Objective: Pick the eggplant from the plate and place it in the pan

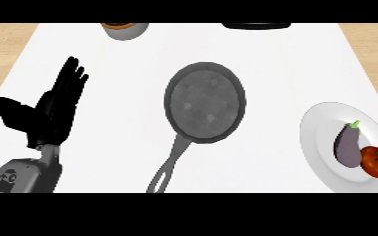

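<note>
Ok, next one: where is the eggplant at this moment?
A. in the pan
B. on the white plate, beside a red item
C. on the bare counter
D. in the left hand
B: the eggplant lies on the plate at the right, next to a red item; the pan holds nothing.

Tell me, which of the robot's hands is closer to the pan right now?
Left. The left hand rests open, fingers up, at the view's left, apart from the pan. The right hand does not show at all, so only the left can be placed.
</note>
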